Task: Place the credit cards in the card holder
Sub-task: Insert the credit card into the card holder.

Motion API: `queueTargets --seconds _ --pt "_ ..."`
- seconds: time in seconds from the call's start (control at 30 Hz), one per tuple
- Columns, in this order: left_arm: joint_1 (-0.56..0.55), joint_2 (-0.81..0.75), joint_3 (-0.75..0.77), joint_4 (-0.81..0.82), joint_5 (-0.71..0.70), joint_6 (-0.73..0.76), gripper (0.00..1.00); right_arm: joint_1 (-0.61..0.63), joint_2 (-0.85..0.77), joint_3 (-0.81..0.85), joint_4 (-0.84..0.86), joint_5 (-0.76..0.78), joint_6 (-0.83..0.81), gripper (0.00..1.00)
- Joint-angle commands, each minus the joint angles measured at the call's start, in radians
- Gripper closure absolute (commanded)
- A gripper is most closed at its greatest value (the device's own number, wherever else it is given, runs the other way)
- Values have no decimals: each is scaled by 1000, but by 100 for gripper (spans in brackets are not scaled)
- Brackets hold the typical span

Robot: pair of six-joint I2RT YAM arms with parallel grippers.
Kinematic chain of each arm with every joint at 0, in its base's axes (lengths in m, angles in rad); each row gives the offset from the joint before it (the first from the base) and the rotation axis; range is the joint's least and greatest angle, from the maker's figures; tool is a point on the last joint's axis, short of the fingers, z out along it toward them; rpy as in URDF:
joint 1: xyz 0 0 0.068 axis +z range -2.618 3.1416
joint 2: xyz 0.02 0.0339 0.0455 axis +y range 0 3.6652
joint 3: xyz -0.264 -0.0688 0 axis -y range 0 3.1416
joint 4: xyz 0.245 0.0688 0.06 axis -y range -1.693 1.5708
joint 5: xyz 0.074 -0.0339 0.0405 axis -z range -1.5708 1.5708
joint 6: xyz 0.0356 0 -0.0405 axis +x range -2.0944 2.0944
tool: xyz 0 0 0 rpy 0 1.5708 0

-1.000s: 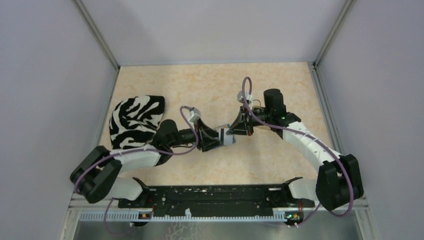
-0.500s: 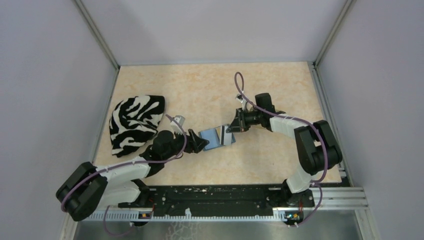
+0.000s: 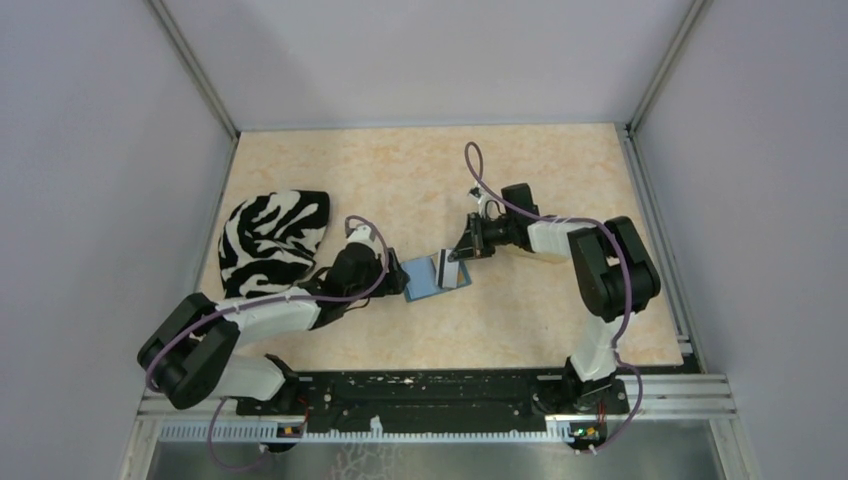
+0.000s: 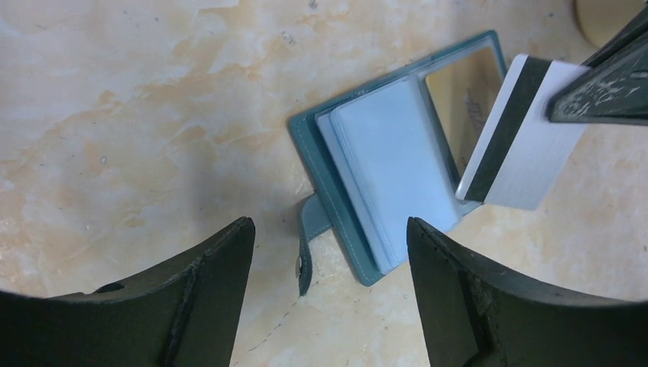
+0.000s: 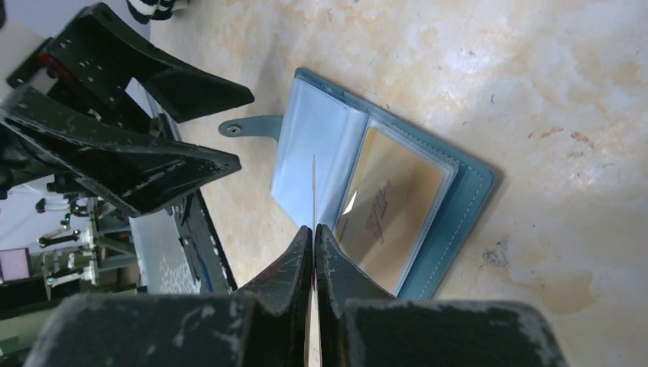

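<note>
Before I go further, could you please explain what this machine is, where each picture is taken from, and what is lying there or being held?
These are two robot arms bolted at the near edge of a table. The wide picture looks down from above and behind them; the other two come from a camera on each wrist. On the table lie a zebra-patterned cloth and a teal card holder, open, with a gold card in one pocket. The right hand is shut on a striped card, held over the holder. The left hand is open, holds nothing, near the holder's snap tab.
</note>
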Motion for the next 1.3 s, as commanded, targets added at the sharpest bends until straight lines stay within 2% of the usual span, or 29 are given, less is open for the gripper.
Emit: queueTargets --seconds 0.0,0.23,0.47,0.63,1.0,1.27 --pt "-4 32 25 -22 18 29 22 -6 17 58 47 -60 0 100" --pt "-4 89 54 -20 45 37 35 -7 41 60 61 -46 -4 100" --pt "-3 120 67 -22 43 46 40 -8 67 57 66 -38 4 100" --pt "-3 146 82 -24 50 66 51 -8 89 54 78 -59 16 100" --pt "-3 210 126 -25 73 111 53 -8 126 44 140 -121 55 100" --pt "-3 272 178 -36 94 155 56 -7 163 77 62 -85 27 100"
